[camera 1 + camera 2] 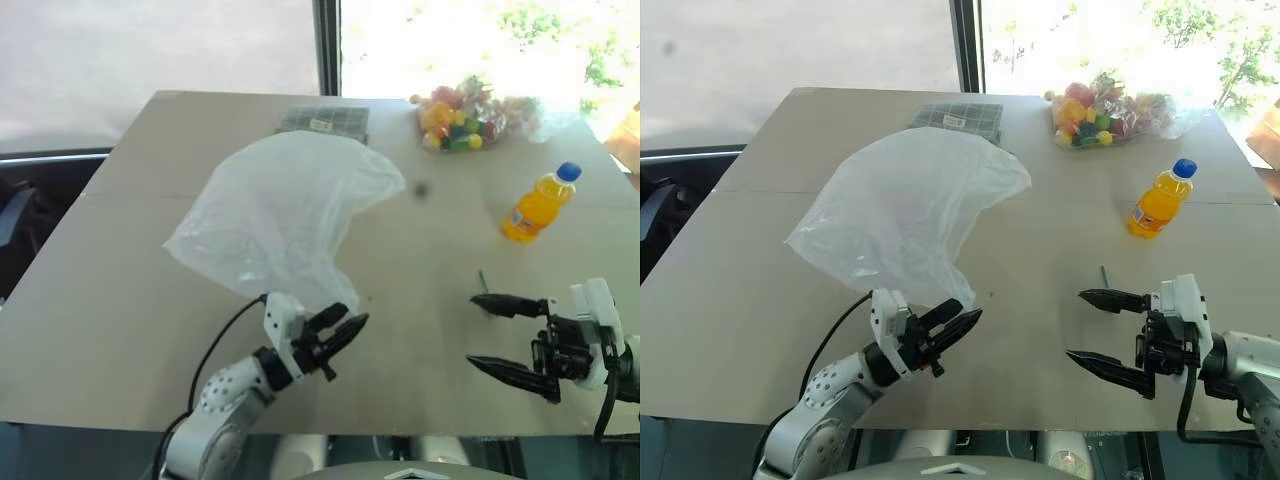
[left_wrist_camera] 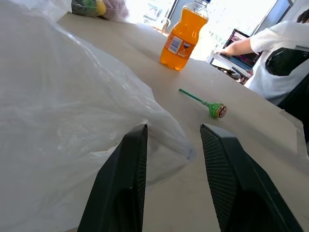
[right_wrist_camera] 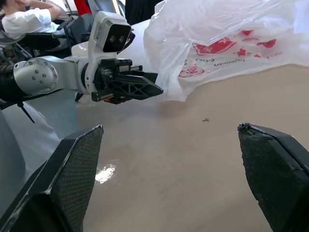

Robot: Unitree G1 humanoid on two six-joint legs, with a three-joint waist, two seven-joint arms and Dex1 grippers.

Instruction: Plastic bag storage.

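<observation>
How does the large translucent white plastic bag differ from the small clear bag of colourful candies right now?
The large translucent white plastic bag lies mid-table by the left gripper; the small clear bag of colourful candies sits at the far edge. The plastic bag is far bigger. It looks empty and billowed, while the candy bag is packed with round sweets. Both are thin film, resting on the table.

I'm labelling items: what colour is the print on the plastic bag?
Red-pink print on the translucent white plastic bag, clearest in the right wrist view.
</observation>
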